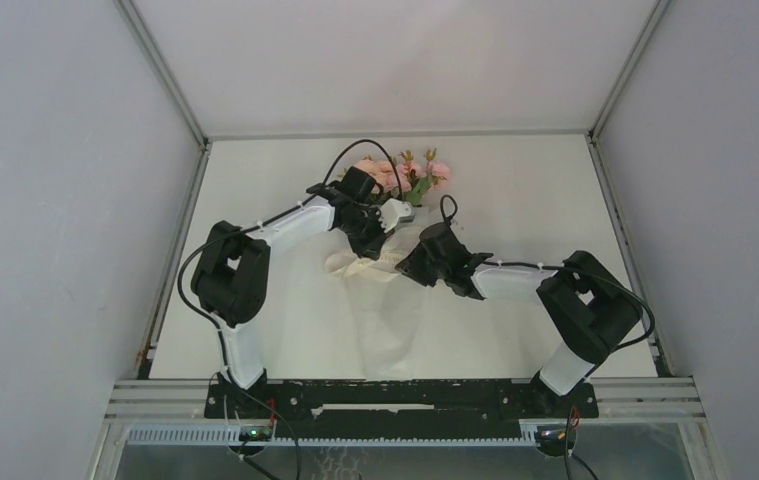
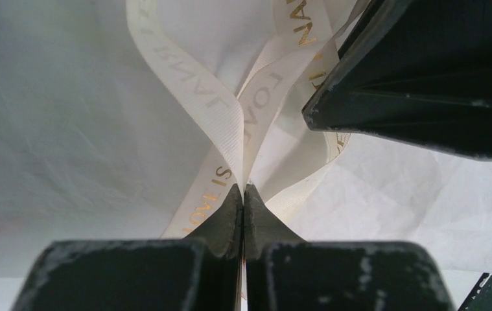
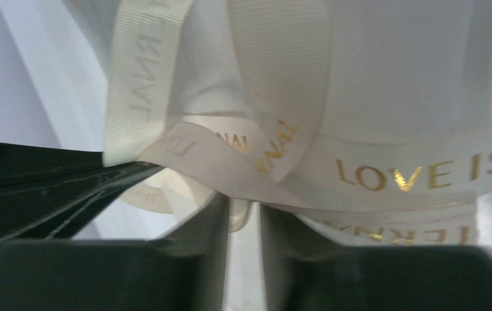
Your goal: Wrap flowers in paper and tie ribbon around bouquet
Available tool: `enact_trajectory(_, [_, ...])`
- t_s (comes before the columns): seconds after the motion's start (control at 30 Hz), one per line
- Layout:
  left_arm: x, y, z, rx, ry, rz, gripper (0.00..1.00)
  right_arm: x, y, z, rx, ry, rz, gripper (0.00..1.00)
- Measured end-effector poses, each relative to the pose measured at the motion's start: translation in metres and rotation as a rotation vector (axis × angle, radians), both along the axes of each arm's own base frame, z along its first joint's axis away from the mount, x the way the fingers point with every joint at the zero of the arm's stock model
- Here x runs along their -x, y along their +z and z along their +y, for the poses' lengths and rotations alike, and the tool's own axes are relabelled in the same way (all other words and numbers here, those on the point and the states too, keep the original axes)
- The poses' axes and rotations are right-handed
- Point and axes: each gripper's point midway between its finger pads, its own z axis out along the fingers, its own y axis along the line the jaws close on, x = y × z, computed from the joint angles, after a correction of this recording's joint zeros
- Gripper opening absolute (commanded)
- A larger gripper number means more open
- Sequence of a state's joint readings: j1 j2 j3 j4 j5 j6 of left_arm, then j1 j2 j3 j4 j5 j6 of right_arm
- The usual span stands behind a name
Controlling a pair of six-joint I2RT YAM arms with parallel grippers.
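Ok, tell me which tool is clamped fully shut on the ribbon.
The left tool: its jaws meet, pinching the ribbon; the right tool shows a gap between its jaws.

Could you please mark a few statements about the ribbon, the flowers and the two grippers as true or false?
1. The left gripper is shut on the ribbon. True.
2. The ribbon is plain, with no lettering. False: it carries gold letters, and "LOVE IS" can be read in the right wrist view.
3. The flowers are pink and, in the top view, lie beyond both grippers. True.
4. The right gripper is parked at the table's near edge, far from the left one. False: it is out over the middle of the table, close to the left gripper and right at the ribbon and the paper.
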State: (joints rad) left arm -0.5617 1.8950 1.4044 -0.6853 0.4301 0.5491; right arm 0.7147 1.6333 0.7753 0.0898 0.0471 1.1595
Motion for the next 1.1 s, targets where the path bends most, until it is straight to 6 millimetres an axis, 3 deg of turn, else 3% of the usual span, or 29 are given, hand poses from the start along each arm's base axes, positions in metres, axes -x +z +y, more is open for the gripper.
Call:
enact_trajectory(0.07, [0.000, 0.000, 0.000, 0.002, 0.001, -0.002, 0.00, 0.000, -0.004, -0.002, 0.015, -0.007, 0.007, 0.00])
enact_trajectory(0.13, [0.000, 0.000, -0.001, 0.002, 0.002, -0.001, 0.02, 0.000, -0.008, -0.006, 0.033, -0.021, 0.014, 0.00])
enact_trajectory(0.17, [0.000, 0.000, 0.000, 0.002, 0.002, -0.001, 0.07, 0.001, -0.010, -0.007, 0.040, -0.022, 0.017, 0.00])
enact_trajectory(0.23, [0.001, 0.000, 0.000, -0.002, 0.001, 0.005, 0.34, 0.001, -0.011, -0.008, 0.050, -0.015, 0.016, 0.00])
enact_trajectory(0.3, [0.004, 0.000, 0.003, -0.012, -0.003, 0.015, 0.53, 0.003, -0.011, -0.007, 0.056, 0.011, 0.009, 0.00])
enact_trajectory(0.47, [0.016, 0.015, 0.022, -0.062, 0.014, 0.027, 0.73, 0.017, -0.011, -0.001, 0.057, 0.152, 0.011, 0.00])
enact_trajectory(0.57, [0.013, 0.039, 0.034, -0.044, 0.058, -0.009, 0.76, 0.028, -0.008, 0.000, 0.064, 0.240, 0.013, 0.00])
enact_trajectory(0.63, [0.002, 0.055, 0.049, -0.025, 0.143, -0.036, 0.76, 0.035, -0.003, 0.002, 0.059, 0.297, 0.006, 0.00])
enact_trajectory(0.7, [-0.013, 0.058, 0.067, -0.034, 0.243, -0.050, 0.77, 0.041, 0.003, 0.003, 0.052, 0.346, -0.002, 0.00])
enact_trajectory(0.77, [-0.024, 0.047, 0.081, -0.071, 0.323, -0.033, 0.77, 0.046, 0.008, 0.003, 0.041, 0.392, -0.010, 0.00])
enact_trajectory(0.83, [-0.035, 0.023, 0.096, -0.127, 0.400, 0.008, 0.77, 0.048, 0.011, 0.004, 0.031, 0.420, -0.017, 0.00])
enact_trajectory(0.97, [-0.035, -0.023, 0.108, -0.240, 0.450, 0.086, 0.74, 0.052, 0.010, 0.000, 0.033, 0.457, -0.011, 0.00])
enact_trajectory(1.1, [-0.035, -0.040, 0.115, -0.294, 0.477, 0.102, 0.67, 0.057, 0.011, -0.001, 0.035, 0.488, -0.009, 0.00])
